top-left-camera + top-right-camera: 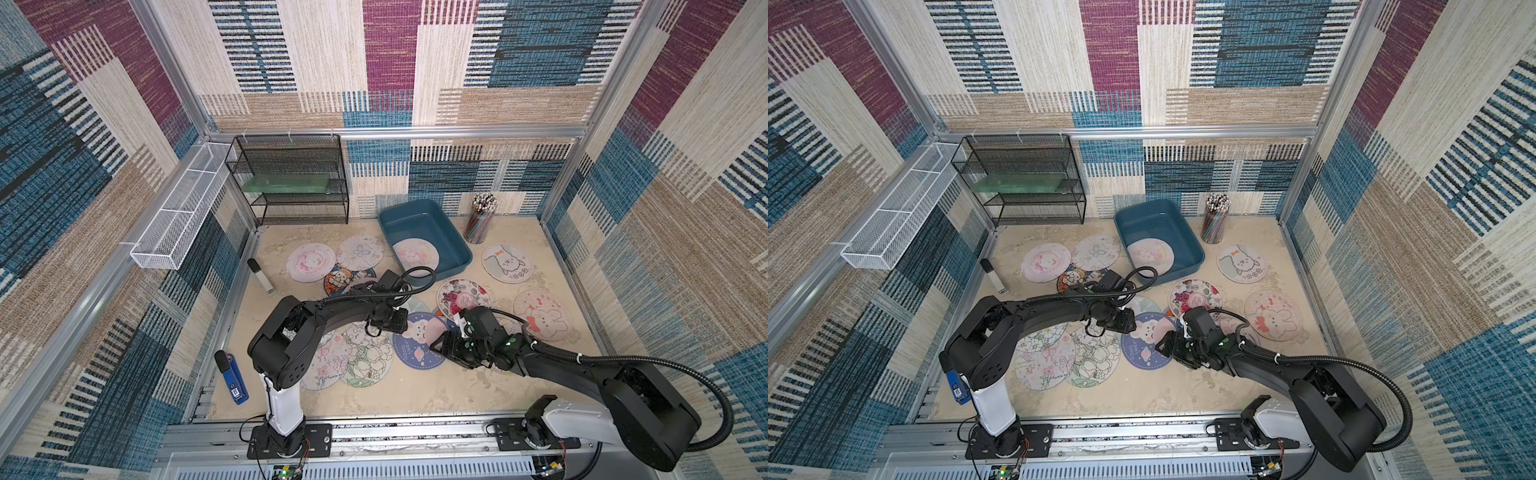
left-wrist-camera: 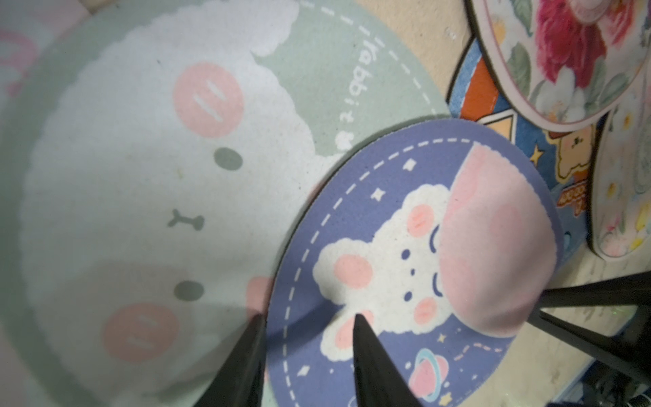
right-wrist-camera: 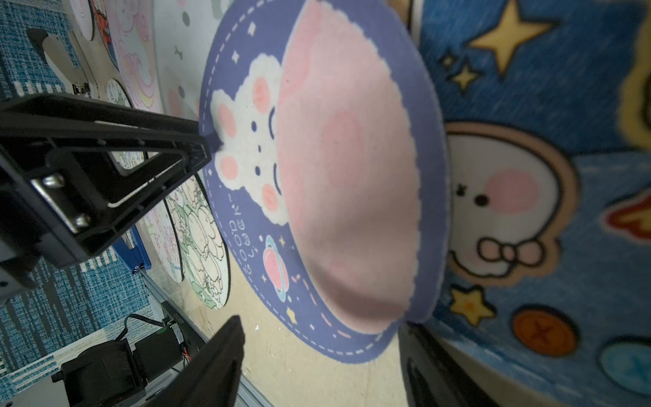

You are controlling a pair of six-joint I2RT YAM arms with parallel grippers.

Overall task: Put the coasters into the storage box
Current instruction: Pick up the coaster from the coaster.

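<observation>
Left wrist view is showing my left gripper (image 2: 304, 317) standing part open over the purple bunny coaster (image 2: 405, 264) at its eleven o'clock edge, with the coaster lying on the mats beneath. My right gripper (image 3: 320, 324) is standing with jaws apart around the same mat's three o'clock edge, not yet clamping. Only one coaster (image 1: 415, 254) is lying inside the storage box (image 1: 419, 220), which is sitting at twelve o'clock on the table (image 1: 415, 399), one o'clock from the purple mat. A dozen or so coasters (image 1: 359, 251) are lying scattered and overlapping from nine to three o'clock. I am judging most of the job to be lying ahead.
</observation>
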